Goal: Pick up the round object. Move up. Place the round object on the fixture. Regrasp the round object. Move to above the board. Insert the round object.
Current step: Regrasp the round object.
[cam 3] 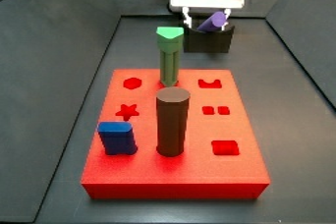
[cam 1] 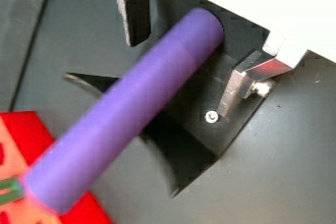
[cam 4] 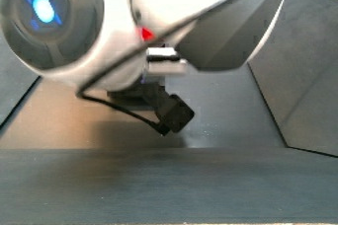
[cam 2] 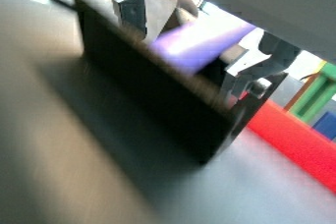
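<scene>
At twelve o'clock beyond the board (cam 3: 178, 135), the end effector (cam 1: 197, 56) hangs spread, straddling the round object (cam 1: 125, 110) on the fixture (cam 3: 207, 39).

Matt plastics, bare metal

Smooth, matt purple on the round object (cam 1: 125, 110), plastic by the look. Brushed silver metal with dark pads at the gripper (cam 1: 197, 46) above the fixture. Dull, dark finish on the fixture (cam 2: 157, 95). Matt red, smooth-topped, on the board (cam 3: 178, 174).
</scene>
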